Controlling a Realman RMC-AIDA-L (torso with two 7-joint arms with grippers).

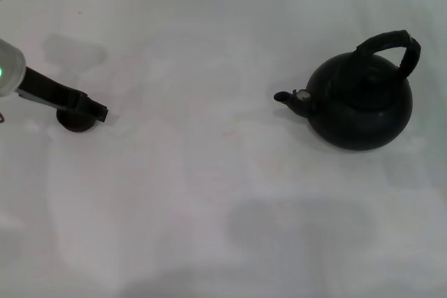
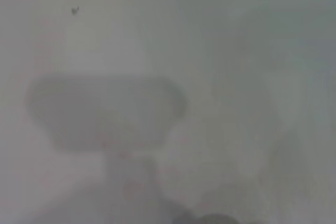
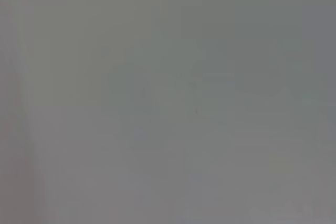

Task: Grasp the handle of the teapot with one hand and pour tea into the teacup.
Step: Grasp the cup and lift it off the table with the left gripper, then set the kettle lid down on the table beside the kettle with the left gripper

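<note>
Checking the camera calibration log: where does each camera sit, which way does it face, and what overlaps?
Head: on the robot's head, looking forward and down at the white table; shows teapot, its handle, teacup and the left gripper over the cup.
Left wrist: on the left arm, facing the table close up; only shadows and a dark edge, no fingers.
Right wrist: on the right arm; blank pale surface, no body parts.
Shared: only the table.

On the table (image 1: 209,193), the teacup (image 1: 74,122) sits far left, the teapot (image 1: 360,102) far right, well apart.
</note>
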